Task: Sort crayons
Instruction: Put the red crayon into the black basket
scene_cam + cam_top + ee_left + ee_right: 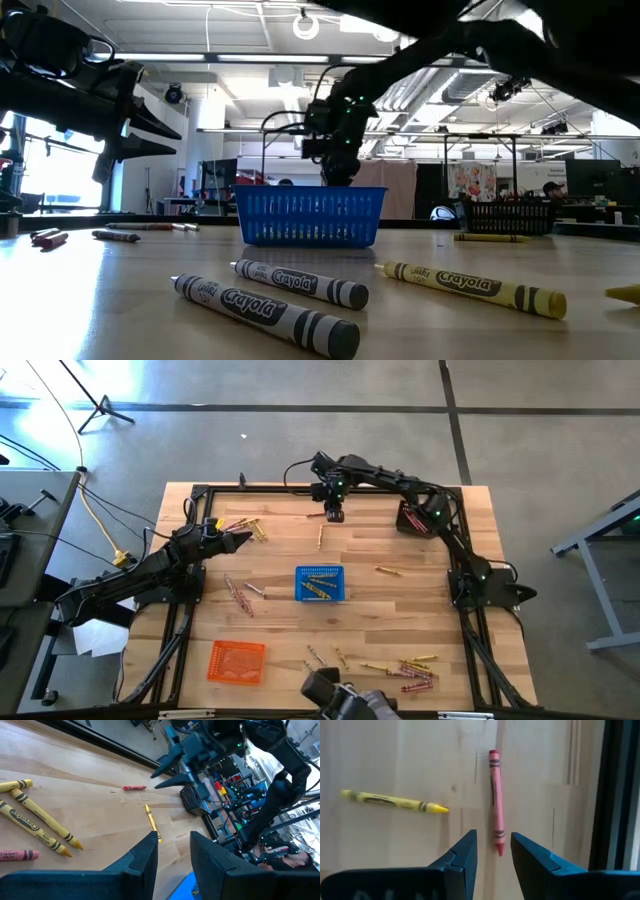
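Crayons lie scattered flat on the wooden table. A red crayon and a yellow crayon lie near the far edge. My right gripper is open just above the table there, its fingers standing by the red crayon's pointed end without touching it; it also shows in the high view. My left gripper is open and empty above the table's far left, beside several yellow crayons. More yellow crayons lie in the blue basket.
An orange basket stands near left and a dark basket far right. Pink crayons lie left of the blue basket. A mixed cluster lies near right and one yellow crayon right of centre.
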`<action>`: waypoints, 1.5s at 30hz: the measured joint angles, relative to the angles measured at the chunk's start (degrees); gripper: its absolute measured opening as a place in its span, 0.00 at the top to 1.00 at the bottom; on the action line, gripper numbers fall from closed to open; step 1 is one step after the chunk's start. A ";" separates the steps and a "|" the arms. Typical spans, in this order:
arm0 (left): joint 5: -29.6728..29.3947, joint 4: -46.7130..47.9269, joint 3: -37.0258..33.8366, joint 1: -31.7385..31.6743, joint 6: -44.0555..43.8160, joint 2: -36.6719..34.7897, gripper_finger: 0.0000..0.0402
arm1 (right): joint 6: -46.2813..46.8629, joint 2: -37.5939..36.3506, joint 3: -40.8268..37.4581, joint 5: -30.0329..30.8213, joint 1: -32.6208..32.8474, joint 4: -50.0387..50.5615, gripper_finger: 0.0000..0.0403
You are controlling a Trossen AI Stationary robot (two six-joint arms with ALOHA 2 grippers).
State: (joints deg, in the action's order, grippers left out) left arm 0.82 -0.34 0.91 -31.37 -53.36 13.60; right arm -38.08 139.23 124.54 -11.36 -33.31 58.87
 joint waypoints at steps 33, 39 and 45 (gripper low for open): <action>0.00 0.02 0.00 0.00 0.01 0.00 0.75 | -7.87 2.89 -0.56 3.58 1.43 -2.31 0.83; 0.00 0.01 0.00 0.00 0.00 0.00 0.75 | -6.69 2.89 -0.56 1.98 1.19 -1.36 0.94; 0.00 0.02 0.00 0.01 0.01 0.00 0.75 | -3.73 2.85 -0.54 1.88 1.19 -0.94 0.99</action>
State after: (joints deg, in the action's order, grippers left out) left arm 0.82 -0.32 0.91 -31.36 -53.35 13.60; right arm -41.80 142.08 124.01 -9.47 -32.12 57.93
